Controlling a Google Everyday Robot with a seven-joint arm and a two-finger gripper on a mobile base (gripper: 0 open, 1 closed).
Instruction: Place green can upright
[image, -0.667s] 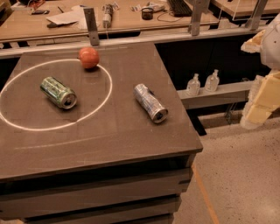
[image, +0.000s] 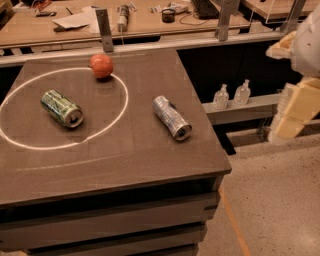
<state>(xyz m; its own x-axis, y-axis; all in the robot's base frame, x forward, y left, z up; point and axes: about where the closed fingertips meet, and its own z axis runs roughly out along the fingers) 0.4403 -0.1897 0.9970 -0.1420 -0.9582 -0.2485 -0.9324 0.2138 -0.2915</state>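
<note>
Camera view, green can (image: 62, 108) lying, pointing lower-right, gripper (image: 294, 107) far right

Robot body shows only at right edge of scene. Arm shell (image: 310, 42) at upper right: rounded, smooth, white-grey casing. Small cream-coloured piece juts left from it. Gripper (image: 292, 112) just below shell, at right edge, mid-height: blocky cream-yellow segments, flat faces, hard corners, stepped one under another, darker seams between blocks, lowest block narrowest.
</note>
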